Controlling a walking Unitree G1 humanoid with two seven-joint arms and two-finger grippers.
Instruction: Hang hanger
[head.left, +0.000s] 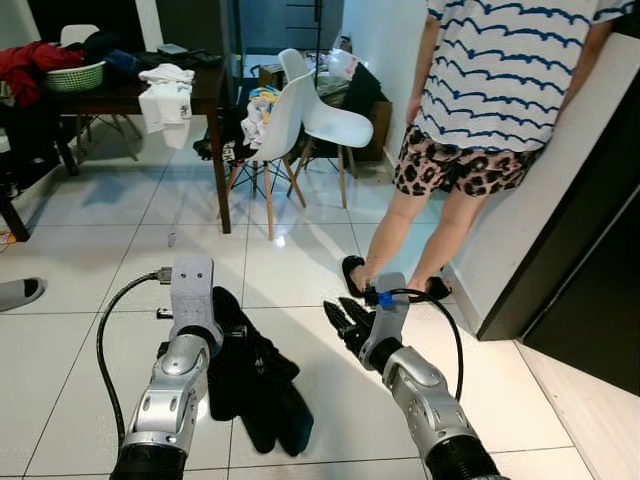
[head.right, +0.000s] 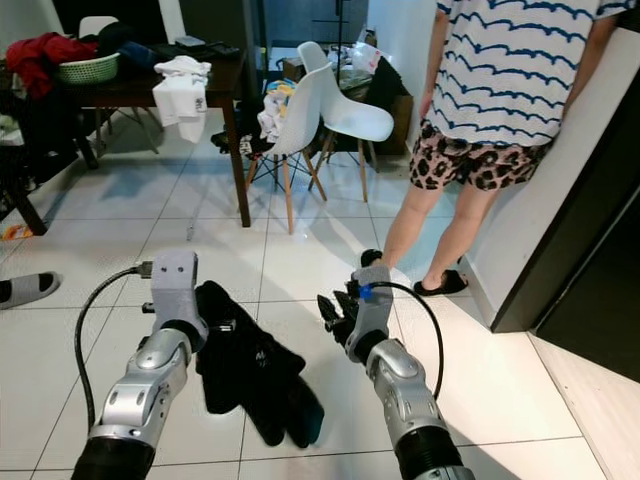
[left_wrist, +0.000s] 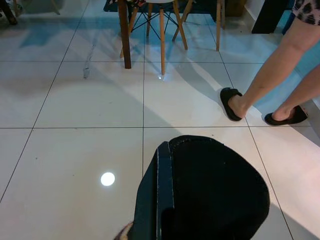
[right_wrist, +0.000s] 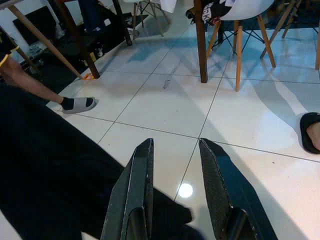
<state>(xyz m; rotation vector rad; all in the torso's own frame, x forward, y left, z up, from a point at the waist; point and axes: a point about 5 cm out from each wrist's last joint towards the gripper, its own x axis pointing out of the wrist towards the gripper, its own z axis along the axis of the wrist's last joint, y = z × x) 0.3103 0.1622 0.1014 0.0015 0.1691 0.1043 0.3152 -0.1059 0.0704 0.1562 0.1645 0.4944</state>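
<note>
Two risks stand out. On your left, the left gripper (left_wrist: 165, 150) is buried in a black garment (head.left: 255, 385) hanging toward the floor tiles (head.left: 90, 380). You cannot tell how its jaws stand, and no hanger is visible; it may be inside the cloth. If the hold is loose, the bundle could slip down while you walk.

The right gripper (right_wrist: 176, 144) is just beside the garment, jaws apart and holding nothing, and could snag it. Further right, a person (head.left: 500, 80) stands close ahead, so a swing could hit their legs.

The green basket (head.left: 75, 78) on the table (head.left: 215, 90) holds red clothes (head.left: 30, 60).
</note>
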